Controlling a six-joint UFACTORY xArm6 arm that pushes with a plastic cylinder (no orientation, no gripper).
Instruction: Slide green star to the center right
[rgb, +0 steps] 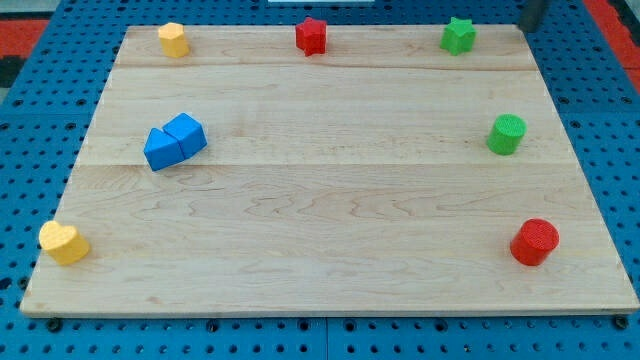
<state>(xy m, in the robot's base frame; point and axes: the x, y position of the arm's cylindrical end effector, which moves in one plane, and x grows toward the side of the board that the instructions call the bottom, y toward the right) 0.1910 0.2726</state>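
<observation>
The green star (458, 35) sits near the board's top edge, toward the view's right. My tip (527, 24) is a dark rod end at the view's top right corner, to the right of the green star and apart from it. A green cylinder (506, 134) stands at the right side, below the star.
A wooden board (320, 220) lies on a blue perforated table. A red star (311, 36) is at top centre, a yellow block (173, 40) at top left, two touching blue blocks (174, 142) at left, a yellow heart (63, 243) at bottom left, a red cylinder (534, 242) at bottom right.
</observation>
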